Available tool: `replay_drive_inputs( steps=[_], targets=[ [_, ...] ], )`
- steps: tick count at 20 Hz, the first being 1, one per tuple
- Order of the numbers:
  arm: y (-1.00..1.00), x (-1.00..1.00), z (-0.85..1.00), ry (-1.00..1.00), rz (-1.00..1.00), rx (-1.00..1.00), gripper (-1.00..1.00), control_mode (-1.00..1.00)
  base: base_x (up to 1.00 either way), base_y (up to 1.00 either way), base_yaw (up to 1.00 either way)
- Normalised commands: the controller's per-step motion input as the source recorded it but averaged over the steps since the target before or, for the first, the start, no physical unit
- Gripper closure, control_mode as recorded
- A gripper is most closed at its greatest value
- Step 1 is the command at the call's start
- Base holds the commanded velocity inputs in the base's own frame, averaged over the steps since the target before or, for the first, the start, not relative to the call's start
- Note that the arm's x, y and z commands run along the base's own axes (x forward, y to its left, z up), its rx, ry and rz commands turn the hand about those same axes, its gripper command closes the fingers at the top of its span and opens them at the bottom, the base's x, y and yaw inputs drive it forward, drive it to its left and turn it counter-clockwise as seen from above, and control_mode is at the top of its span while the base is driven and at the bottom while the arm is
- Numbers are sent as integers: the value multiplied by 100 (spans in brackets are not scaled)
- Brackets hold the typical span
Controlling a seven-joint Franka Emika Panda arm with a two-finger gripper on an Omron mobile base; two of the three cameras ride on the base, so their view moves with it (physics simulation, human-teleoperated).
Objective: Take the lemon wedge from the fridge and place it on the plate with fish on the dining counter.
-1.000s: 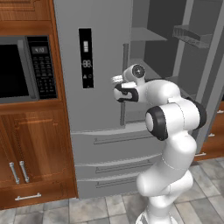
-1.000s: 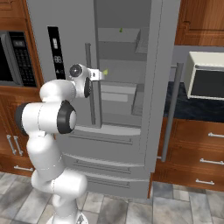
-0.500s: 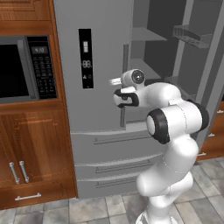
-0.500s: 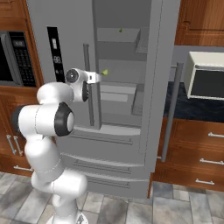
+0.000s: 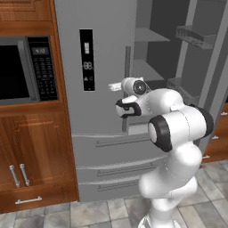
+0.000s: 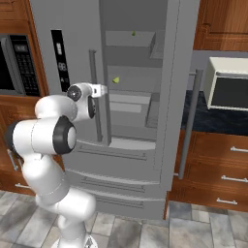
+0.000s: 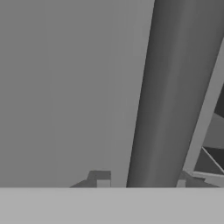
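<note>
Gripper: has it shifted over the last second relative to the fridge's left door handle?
Hardly. In the right base view the gripper has drifted left, away from the lemon wedge on the shelf, along with the left door's handle of the fridge.

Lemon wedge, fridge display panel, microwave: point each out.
lemon wedge (image 6: pixel 116 80): right base view, middle of the small yellow-green piece on a fridge shelf.
display panel (image 5: pixel 87 59): left base view, centre of the black strip on the closed fridge door.
microwave (image 5: pixel 18 71): left base view, its dark door glass.

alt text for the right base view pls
The white arm's gripper is raised beside the bar handle of the grey fridge, whose right door is open. A tiny lemon wedge sits on a shelf inside.
</note>
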Motion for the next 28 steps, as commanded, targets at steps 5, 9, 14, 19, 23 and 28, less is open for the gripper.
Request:
replay_drive_inputs(
  steps=[5,9,14,19,23,28],
  targets=[
    [100,-25,61,-11,-9,-1,100,-100,0,0,0],
    [63,-21,42,-4,-7,-4,100,-100,0,0,0],
    [8,-13,9,0,0,0,100,-100,0,0,0],
    [75,-42,95,-3,1,0,100,-100,0,0,0],
    [91,-63,100,0,3,0,100,-100,0,0,0],
    [86,-59,100,0,4,0,-100,-100,0,0,0]
  ],
)
